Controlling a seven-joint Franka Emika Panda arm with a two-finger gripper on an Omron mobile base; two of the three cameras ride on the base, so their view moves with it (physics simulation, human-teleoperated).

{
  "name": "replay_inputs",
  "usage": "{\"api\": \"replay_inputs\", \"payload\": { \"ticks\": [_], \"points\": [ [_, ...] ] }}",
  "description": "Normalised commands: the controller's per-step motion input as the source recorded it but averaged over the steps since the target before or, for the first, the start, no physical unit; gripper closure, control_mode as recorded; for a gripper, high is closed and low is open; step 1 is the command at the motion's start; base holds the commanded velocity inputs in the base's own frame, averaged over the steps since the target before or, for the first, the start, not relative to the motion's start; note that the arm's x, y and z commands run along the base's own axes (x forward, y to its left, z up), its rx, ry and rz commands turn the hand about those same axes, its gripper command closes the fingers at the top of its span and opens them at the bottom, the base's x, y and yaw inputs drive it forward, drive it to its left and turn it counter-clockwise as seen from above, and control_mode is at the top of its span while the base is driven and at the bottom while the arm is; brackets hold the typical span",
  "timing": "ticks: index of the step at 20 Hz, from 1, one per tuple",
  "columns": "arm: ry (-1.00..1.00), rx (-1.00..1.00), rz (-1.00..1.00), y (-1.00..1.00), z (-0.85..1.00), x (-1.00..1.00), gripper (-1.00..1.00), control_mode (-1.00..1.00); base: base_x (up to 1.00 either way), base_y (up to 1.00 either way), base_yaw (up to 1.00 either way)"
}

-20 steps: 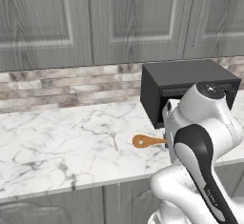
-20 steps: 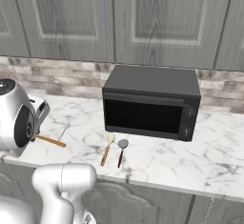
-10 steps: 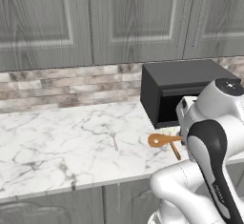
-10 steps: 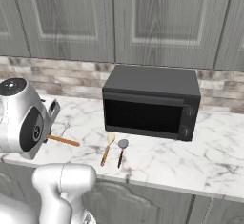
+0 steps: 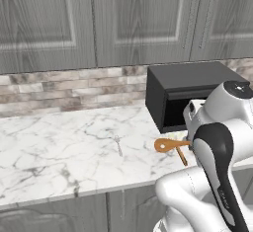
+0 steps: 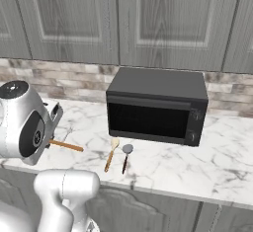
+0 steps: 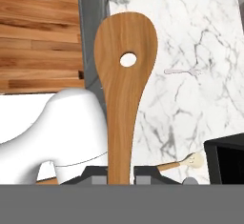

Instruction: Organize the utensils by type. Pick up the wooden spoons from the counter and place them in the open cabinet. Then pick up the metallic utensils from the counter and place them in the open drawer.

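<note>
My gripper is shut on the handle of a wooden spoon whose head has a round hole. It hangs over the counter's front edge, seen as an orange head left of my arm and a handle beside the hand. The other wooden spoon lies in front of the black oven, with the metal spoon just to its right. A small silver fork lies further left on the marble. The open cabinet and open drawer are out of view.
Closed grey wall cabinets hang above a brick backsplash. Grey base doors run under the counter edge. The hand view looks down past the edge at a wooden floor.
My arm has swung right along the counter front, carrying the held wooden spoon toward the oven. The utensils on the marble lie where they were.
</note>
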Motion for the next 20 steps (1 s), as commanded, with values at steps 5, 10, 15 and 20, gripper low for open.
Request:
{"api": "replay_inputs", "payload": {
  "ticks": [5,10,15,20],
  "points": [
    [-0.01,0.00,0.00,-0.02,0.00,-0.11,1.00,-1.00,0.00,0.00,0.00],
    [0.00,0.00,0.00,0.00,0.00,0.00,1.00,1.00,-0.44,-0.17,-0.06],
    [0.00,0.00,0.00,0.00,0.00,0.00,1.00,1.00,-0.25,-0.26,-0.41],
    [0.00,0.00,0.00,0.00,0.00,0.00,1.00,1.00,0.00,-0.11,-0.93]
  ]
}}
